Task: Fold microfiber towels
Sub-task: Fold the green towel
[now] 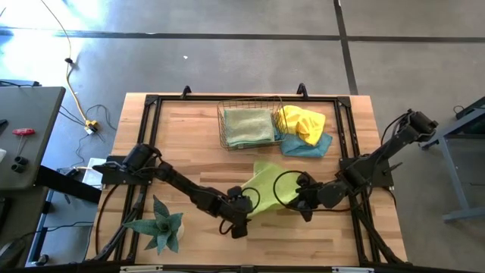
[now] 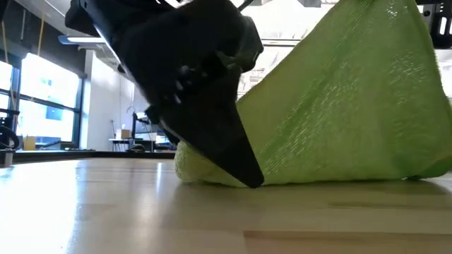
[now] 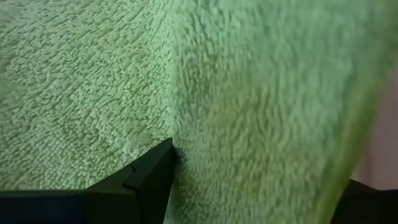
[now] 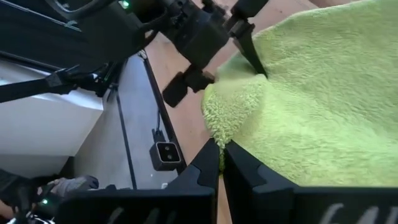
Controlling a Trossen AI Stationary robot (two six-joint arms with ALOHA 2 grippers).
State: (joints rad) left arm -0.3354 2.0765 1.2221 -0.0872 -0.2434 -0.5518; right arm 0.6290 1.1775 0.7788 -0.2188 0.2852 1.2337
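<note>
A lime green towel lies on the wooden table between my two grippers, its left part on the table and its right part raised. My left gripper is open at the towel's left edge, one finger on the cloth and the other past the edge. My right gripper is shut on the towel at its right side. A pale green towel lies in the wire basket. A yellow towel lies on a blue one beside the basket. My left gripper touches the lime towel with one fingertip, set against the cloth at a crease near its left edge. The fingers slant down from the table's left. The other finger stands past the edge, and I cannot tell whether it touches. My right gripper pinches the lime towel's edge between its two fingers, at their free ends, slanting down from the table's right. One layer or several, I cannot tell. The cloth rises to the hold and slopes down to the table on the left.
The copper wire basket stands at the table's far middle. A spiky green plant stands at the near left corner. A black frame runs around the table top. Bare wood lies in front of the towel.
</note>
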